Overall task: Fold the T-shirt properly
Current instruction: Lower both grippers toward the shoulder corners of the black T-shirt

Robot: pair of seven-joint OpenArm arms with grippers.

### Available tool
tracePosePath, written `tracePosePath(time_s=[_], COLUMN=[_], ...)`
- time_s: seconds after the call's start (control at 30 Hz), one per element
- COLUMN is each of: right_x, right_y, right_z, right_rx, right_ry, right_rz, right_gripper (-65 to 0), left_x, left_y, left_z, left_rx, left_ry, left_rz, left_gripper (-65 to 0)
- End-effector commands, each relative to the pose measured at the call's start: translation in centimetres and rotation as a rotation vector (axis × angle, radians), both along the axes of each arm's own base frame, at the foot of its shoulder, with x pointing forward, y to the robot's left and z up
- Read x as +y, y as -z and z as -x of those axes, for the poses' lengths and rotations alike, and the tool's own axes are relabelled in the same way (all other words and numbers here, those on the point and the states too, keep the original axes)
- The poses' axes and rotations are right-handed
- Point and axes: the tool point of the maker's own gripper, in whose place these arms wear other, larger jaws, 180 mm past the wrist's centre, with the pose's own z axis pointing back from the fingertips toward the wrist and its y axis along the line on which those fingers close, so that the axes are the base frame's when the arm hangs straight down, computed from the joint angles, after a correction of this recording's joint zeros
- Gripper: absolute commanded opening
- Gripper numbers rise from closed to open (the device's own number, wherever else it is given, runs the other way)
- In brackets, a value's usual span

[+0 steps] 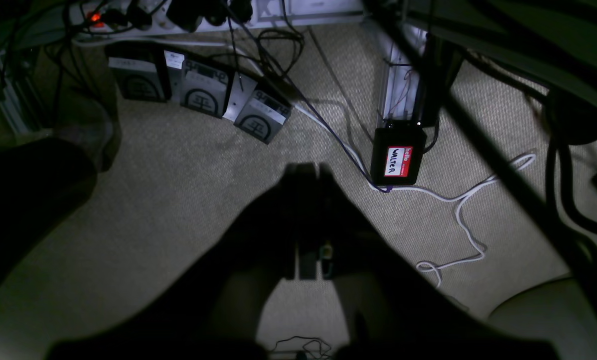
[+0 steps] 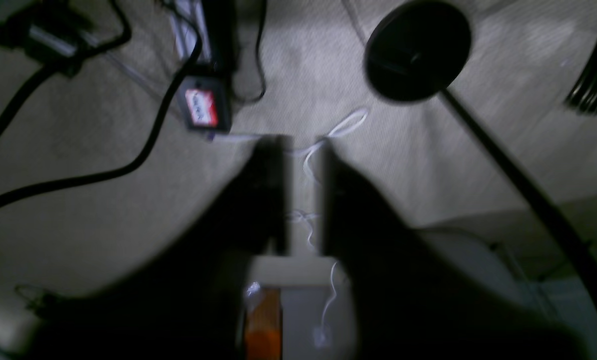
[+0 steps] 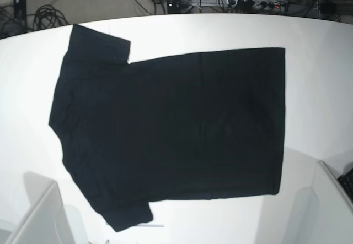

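Note:
The black T-shirt [image 3: 176,128] lies spread flat on the white table [image 3: 314,34], plain side up. Its collar end points left and its hem runs down the right side. One sleeve sticks out at the top left, the other at the bottom left. Neither gripper shows in the base view. Both wrist views look down at the carpeted floor, away from the shirt. My left gripper [image 1: 308,172] is shut with its dark fingers meeting and nothing between them. My right gripper [image 2: 303,145] is blurred, its fingers close together with only a narrow slit, holding nothing.
White arm housings stand at the table's near corners [image 3: 33,216] [image 3: 331,211]. On the floor lie a black box with a red name label [image 1: 397,157], a white cable [image 1: 458,200], grey power bricks [image 1: 203,90], a round black stand base [image 2: 417,50] and cable coils [image 3: 49,15].

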Motion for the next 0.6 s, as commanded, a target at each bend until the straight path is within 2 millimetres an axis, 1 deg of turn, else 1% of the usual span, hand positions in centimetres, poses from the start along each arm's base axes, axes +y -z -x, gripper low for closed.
tracePosePath(time_s=[0.0, 0.1, 0.13, 0.17, 0.23, 0.3, 0.33, 0.37, 0.4, 0.43, 0.47, 0.5, 0.57], right_x=[-0.4, -0.4, -0.4, -0.4, -0.3, -0.4, -0.3, -0.3, -0.3, -0.3, -0.4, -0.4, -0.4], right_y=[0.0, 0.0, 0.0, 0.0, 0.0, 0.0, 0.0, 0.0, 0.0, 0.0, 0.0, 0.0, 0.0], right_z=[-0.6, -0.5, -0.5, -0.5, -0.4, -0.2, -0.1, 0.0, 0.0, 0.1, 0.0, 0.0, -0.1], right_rx=[-0.002, 0.016, 0.016, 0.016, 0.019, 0.023, 0.025, 0.027, 0.027, 0.028, 0.025, 0.023, 0.022], right_ry=[0.001, 0.007, 0.007, 0.007, 0.006, 0.007, 0.006, 0.001, 0.003, 0.004, 0.009, 0.008, 0.008], right_rz=[0.007, 0.008, 0.007, 0.007, 0.007, 0.008, 0.007, 0.007, 0.007, 0.007, 0.008, 0.008, 0.008], right_gripper=[-65.0, -65.0, -65.0, -65.0, -65.0, -65.0, -65.0, -65.0, -65.0, -65.0, -65.0, -65.0, -65.0], left_x=[0.2, 0.2, 0.2, 0.2, 0.2, 0.2, 0.2, 0.2, 0.2, 0.2, 0.2, 0.2, 0.2], left_y=[0.0, 0.0, 0.0, 0.0, 0.0, 0.0, 0.0, -0.1, -0.1, -0.1, -0.1, -0.1, -0.1], left_z=[0.3, 0.3, 0.4, 0.4, 0.4, 0.5, 0.6, 0.7, 0.7, 0.8, 1.0, 1.1, 1.4], left_rx=[0.005, 0.007, 0.01, 0.013, 0.013, 0.013, 0.013, 0.014, 0.014, 0.016, 0.019, 0.022, 0.03], left_ry=[0.003, 0.003, 0.001, 0.001, 0.001, 0.001, 0.001, 0.001, 0.001, 0.001, 0.001, 0.002, 0.002], left_rz=[-0.006, -0.006, -0.006, -0.006, -0.006, -0.006, -0.006, -0.006, -0.006, -0.006, -0.006, -0.006, -0.006], left_gripper=[-64.3, -64.3, -63.8, -62.0, -53.5, -42.3, -38.2, -37.0, -37.4, -39.3, -43.9, -49.7, -65.0])
